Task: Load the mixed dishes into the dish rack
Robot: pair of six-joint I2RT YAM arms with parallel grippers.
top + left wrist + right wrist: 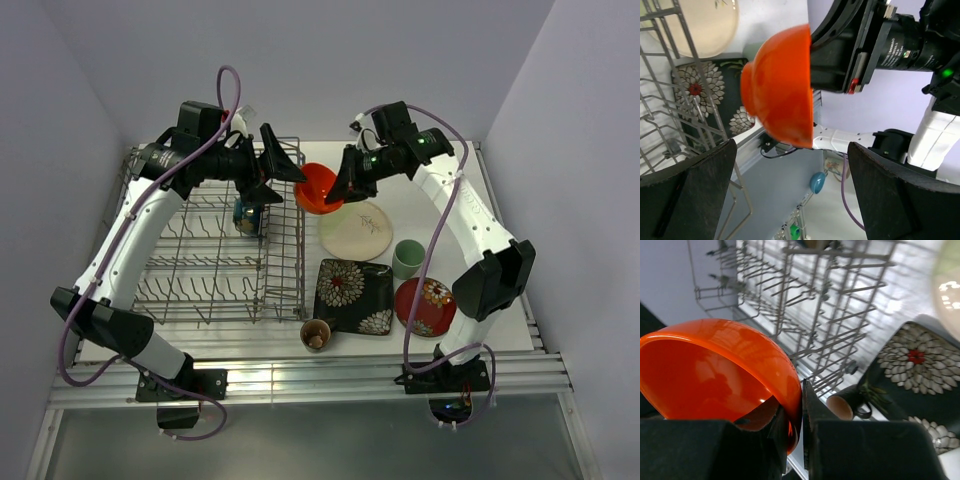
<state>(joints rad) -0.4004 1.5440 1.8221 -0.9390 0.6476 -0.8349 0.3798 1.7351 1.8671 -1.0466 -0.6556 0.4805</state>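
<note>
Right wrist view: at lower left, the orange bowl (715, 370) was pinched by its rim in the right gripper (801, 410), seemingly offered to the wide-spread left gripper (792, 150) for racking.

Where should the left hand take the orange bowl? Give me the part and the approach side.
Probably the free stretch of rim on the orange bowl, opposite where the right hand pinches it, coming from the dish rack side. The bowl hangs tilted, and the open left hand faces it.
</note>
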